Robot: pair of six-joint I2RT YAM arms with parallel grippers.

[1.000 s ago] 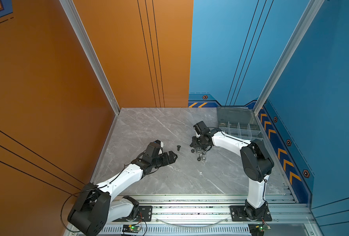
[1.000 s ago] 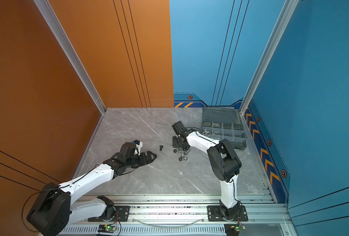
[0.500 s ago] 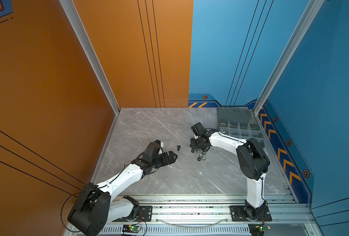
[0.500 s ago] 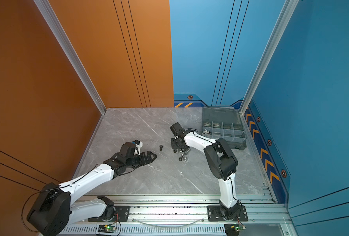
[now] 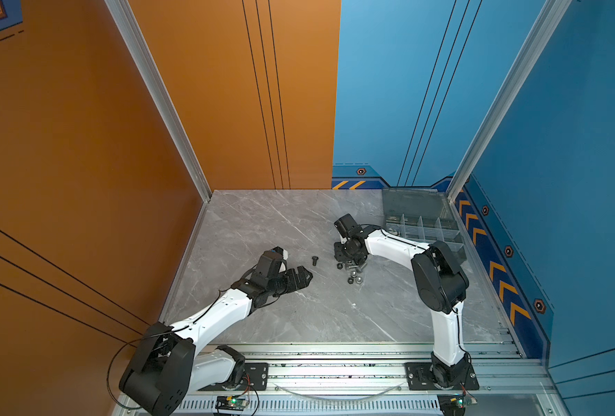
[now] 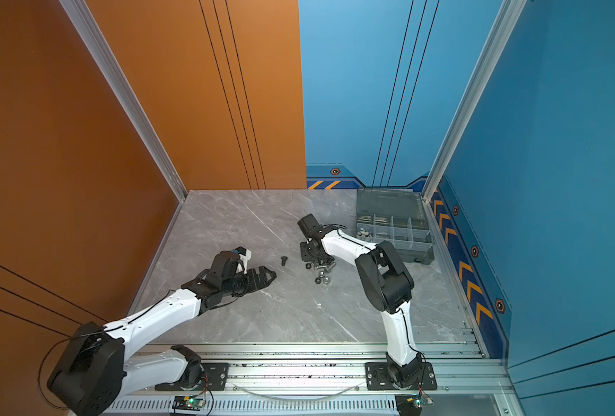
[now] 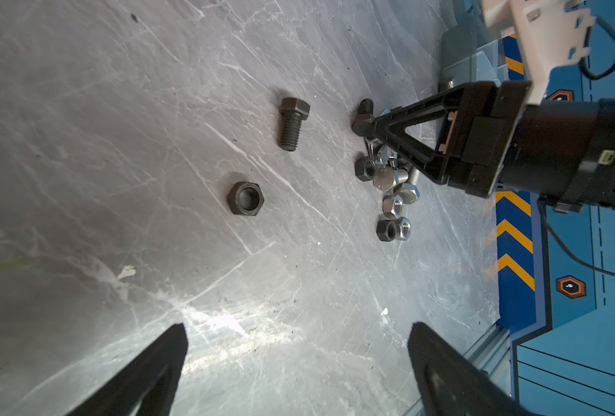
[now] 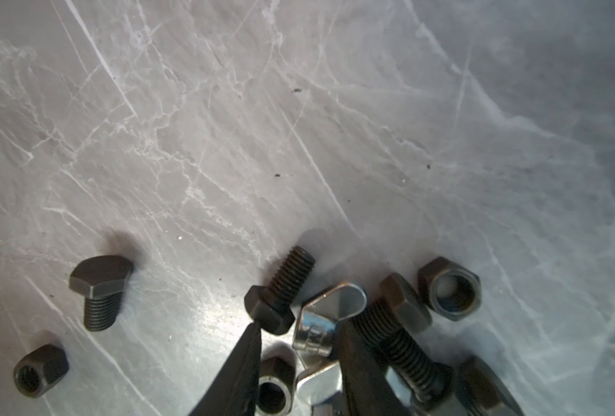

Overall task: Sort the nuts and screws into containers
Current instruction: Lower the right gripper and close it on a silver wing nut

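Loose screws and nuts lie in a pile [image 5: 352, 272] [image 6: 322, 273] mid-table. My right gripper [image 5: 348, 257] [image 8: 298, 326] points down into it, partly shut. Its narrow jaws stand on either side of a silver wing nut [image 8: 320, 324] and a black nut [image 8: 275, 389]. Black screws [image 8: 280, 291] [image 8: 396, 324] lie just outside the fingers. A lone black screw [image 5: 314, 260] [image 7: 291, 122] and a black nut [image 7: 245, 198] lie left of the pile. My left gripper [image 5: 300, 277] [image 7: 297, 336] hovers wide open and empty over bare table. The containers are compartments of a smoky-grey organiser box [image 5: 424, 230] [image 6: 396, 230] at the back right.
The box lid [image 5: 412, 203] lies open against the blue back wall. An orange wall bounds the table on the left, a blue one on the right. An aluminium rail [image 5: 334, 371] carrying both arm bases runs along the front edge.
The right gripper has shifted slightly left and settled onto the pile, its jaws narrowing round the wing nut. The left arm has not moved.
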